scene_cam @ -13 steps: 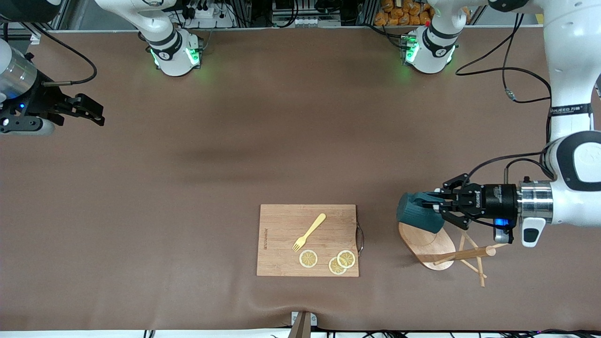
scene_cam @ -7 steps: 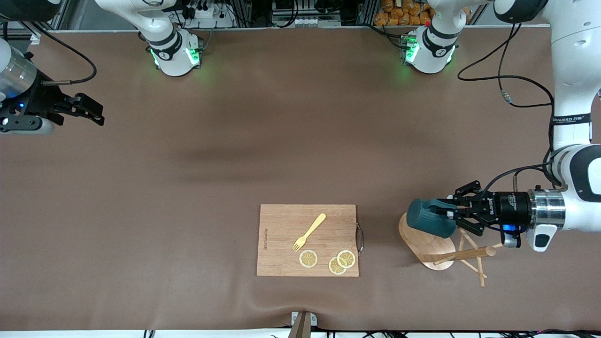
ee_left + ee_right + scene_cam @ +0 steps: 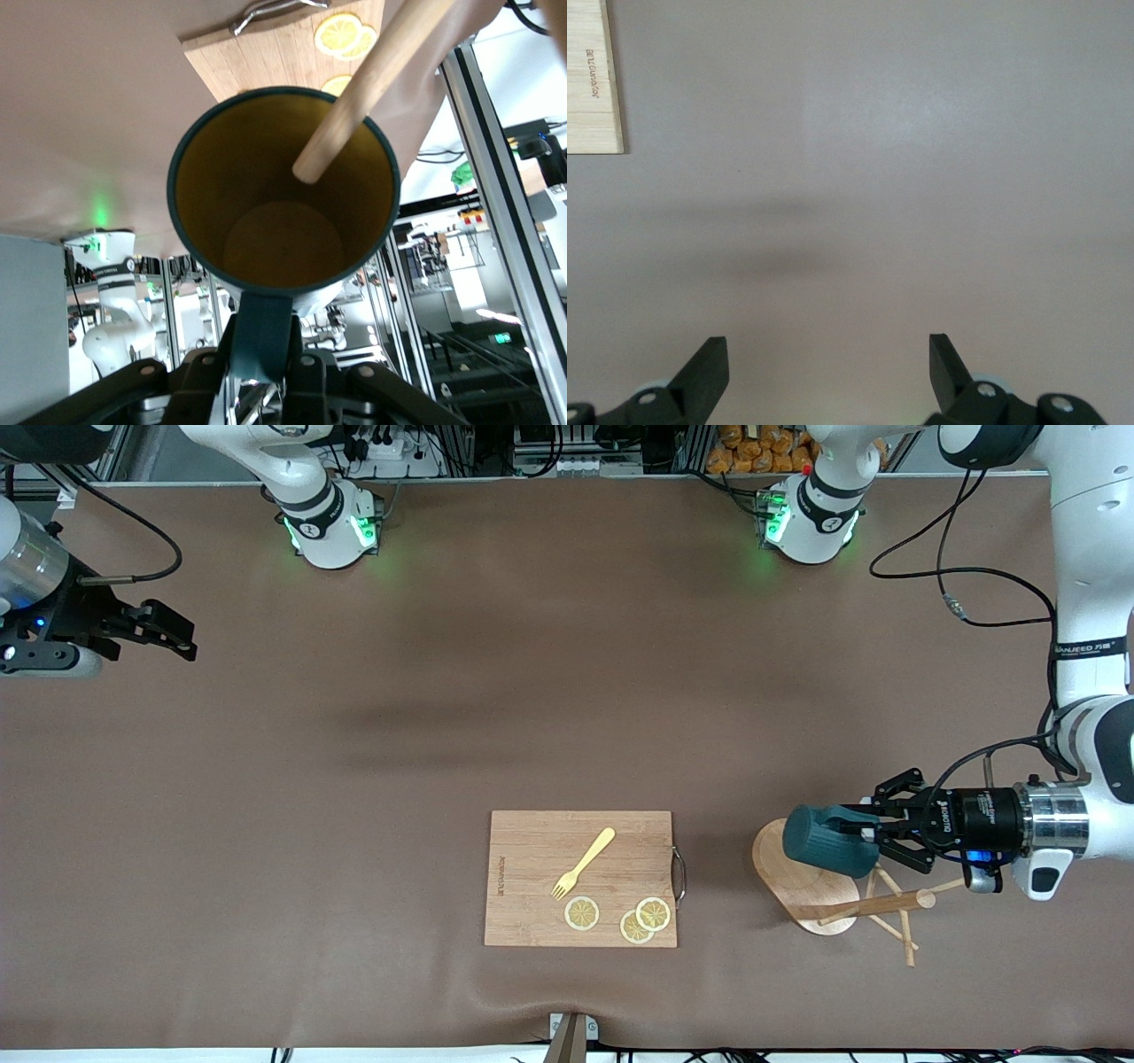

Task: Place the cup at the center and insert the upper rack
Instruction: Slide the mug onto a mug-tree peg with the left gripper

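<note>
Cup (image 3: 828, 849) hangs on its side in the lower right of the front view, clamped by its handle in the left gripper (image 3: 873, 835), over the oval base of the upper rack (image 3: 802, 879). In the left wrist view the mouth of the cup (image 3: 282, 188) faces toward the camera, and a wooden peg of the rack (image 3: 372, 81) crosses the rim and seems to end inside the yellowish bowl, though whether it touches the wall cannot be told. Holding it by the handle with the mouth turned sideways looks suited to sliding the mug along a peg; the centring step of the task appears not yet done. The rack stands upright on the table, post and thin dowels spread toward the lower right, probably awaiting a later grasp. Up at the left edge of the front view, the right gripper (image 3: 173, 633) waits over bare brown table (image 3: 443, 691), its fingers (image 3: 704, 367) spread apart with nothing between them. By count: one cup, one rack, one cutting board (image 3: 580, 878) at lower centre carrying one yellow fork (image 3: 583, 863) and three lemon slices (image 3: 620, 917), two arms, two grippers.
</note>
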Robot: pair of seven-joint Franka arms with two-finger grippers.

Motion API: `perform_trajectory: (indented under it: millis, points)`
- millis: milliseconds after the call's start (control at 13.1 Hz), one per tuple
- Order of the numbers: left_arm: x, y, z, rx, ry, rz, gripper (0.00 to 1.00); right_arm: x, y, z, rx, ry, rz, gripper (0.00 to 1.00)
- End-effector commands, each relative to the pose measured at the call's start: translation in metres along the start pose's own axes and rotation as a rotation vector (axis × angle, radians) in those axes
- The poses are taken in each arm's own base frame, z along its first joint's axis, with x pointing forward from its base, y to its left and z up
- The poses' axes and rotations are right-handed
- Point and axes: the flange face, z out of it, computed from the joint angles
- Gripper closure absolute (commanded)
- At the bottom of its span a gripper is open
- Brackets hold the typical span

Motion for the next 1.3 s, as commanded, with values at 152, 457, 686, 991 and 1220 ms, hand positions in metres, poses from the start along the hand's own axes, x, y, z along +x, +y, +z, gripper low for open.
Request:
perform_trajectory:
  millis: [152,457,686,991,1220]
  points:
    - [0.008,-0.005,-0.007,-0.01,-0.104,0.034,1.0,-0.009,0.0,-0.005,-0.015,0.007,0.016,0.0]
    - [0.032,-0.01,-0.01,-0.018,-0.117,0.091,1.0,-0.009,0.0,-0.005,-0.015,0.007,0.017,0.0]
    - [0.037,-0.012,-0.018,-0.039,-0.123,0.162,1.0,-0.009,0.0,-0.005,-0.015,0.007,0.016,0.0]
    - [0.058,-0.022,-0.027,-0.051,-0.18,0.18,1.0,-0.009,-0.001,-0.005,-0.016,0.006,0.014,0.0]
    - [0.059,-0.023,-0.027,-0.061,-0.198,0.181,1.0,-0.009,0.0,-0.005,-0.015,0.006,0.017,0.0]
